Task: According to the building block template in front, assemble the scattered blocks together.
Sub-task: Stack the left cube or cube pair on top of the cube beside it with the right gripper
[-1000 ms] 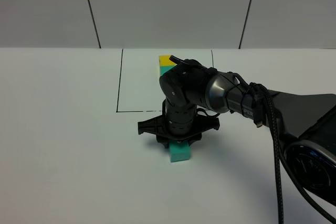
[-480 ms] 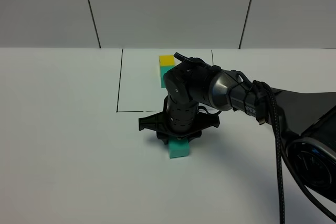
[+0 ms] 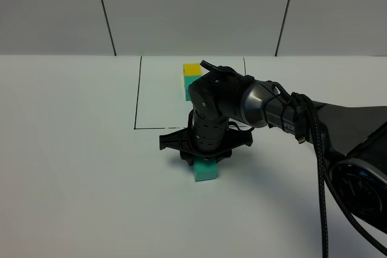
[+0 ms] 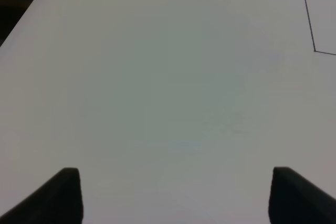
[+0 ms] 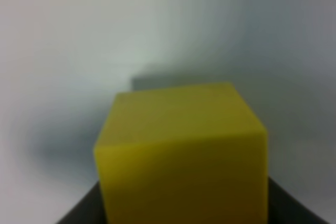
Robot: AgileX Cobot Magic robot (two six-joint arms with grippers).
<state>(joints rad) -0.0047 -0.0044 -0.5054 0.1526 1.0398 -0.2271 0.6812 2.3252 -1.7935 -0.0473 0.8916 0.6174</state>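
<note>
The right gripper [image 3: 204, 160] hangs low over the white table [image 3: 72, 149], its fingers clamped on the plain matte yellow cube [image 5: 184, 156], which fills the right wrist view and is hidden under the wrist in the high view; the plain matte teal-green cube [image 3: 206, 172] sits on the table directly below and just in front of the gripper, apparently touching it. The step looks like seating yellow against teal, so the yellow cube should go down square, faces flush and on the far side of teal as in the template, before the grip is released. The yellow-and-teal joined block template [image 3: 191, 77] lies beyond, inside the thin black drawn rectangle [image 3: 138, 95], partly hidden by the arm. There are no containers in view. The left gripper [image 4: 173, 195] waits over bare table, fingers apart, holding nothing
</note>
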